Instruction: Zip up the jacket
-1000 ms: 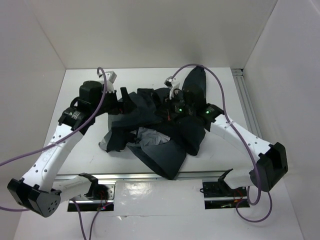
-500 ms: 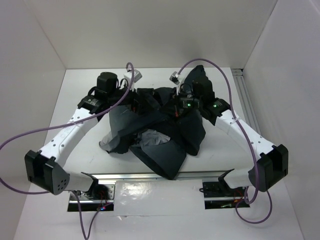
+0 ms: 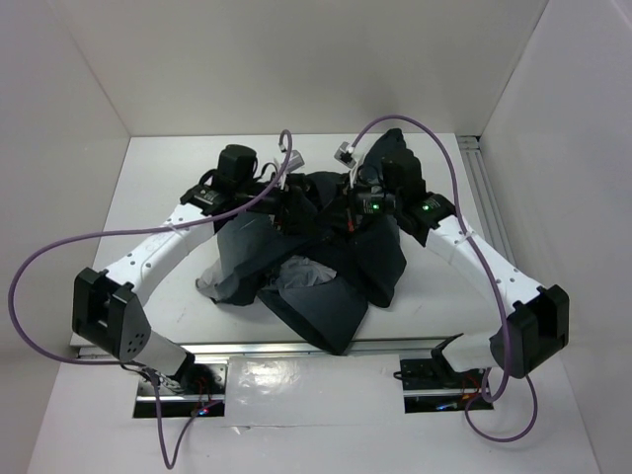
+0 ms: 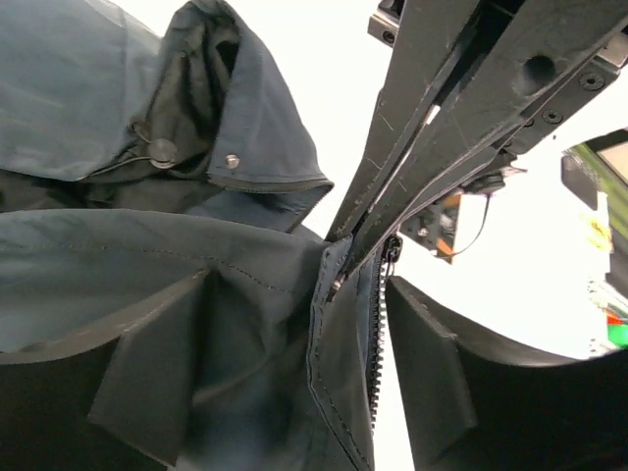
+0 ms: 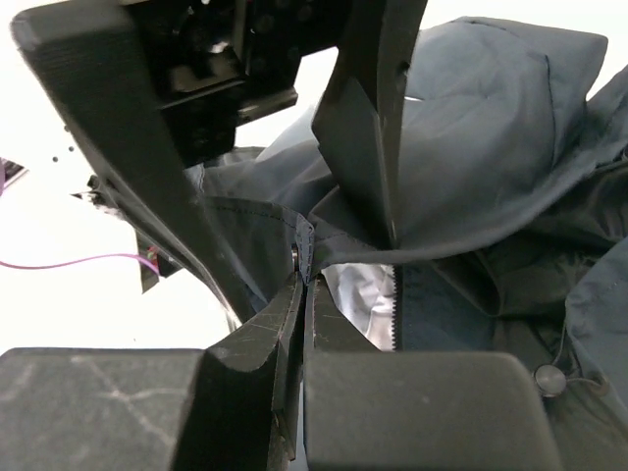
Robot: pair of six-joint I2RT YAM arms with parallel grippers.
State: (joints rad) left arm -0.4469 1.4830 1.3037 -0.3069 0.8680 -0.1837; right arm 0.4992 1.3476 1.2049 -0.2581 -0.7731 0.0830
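The dark charcoal jacket (image 3: pixel 331 291) lies crumpled mid-table with its light grey lining (image 3: pixel 301 272) showing. My right gripper (image 5: pixel 304 285) is shut on the jacket's front edge (image 5: pixel 306 245), beside a row of zipper teeth (image 5: pixel 396 314). In the top view it (image 3: pixel 343 212) sits over the jacket's upper middle. My left gripper (image 4: pixel 294 294) is open. Its fingers (image 4: pixel 147 373) straddle the same edge and zipper teeth (image 4: pixel 378 334), just below the right gripper's shut fingers (image 4: pixel 412 167). In the top view the left gripper (image 3: pixel 299 202) is close to the left of the right one.
White walls close in the table (image 3: pixel 158 168) on three sides. A metal rail (image 3: pixel 296 348) runs along the front edge and another (image 3: pixel 484 188) along the right. Purple cables (image 3: pixel 59 257) loop off both arms. A snap button (image 4: pixel 232 161) and cord toggle (image 4: pixel 162 152) sit on the hood.
My left arm has swung right across the table, bringing its gripper up against the jacket's middle next to the right gripper. The right arm shifted slightly earlier and now holds still.
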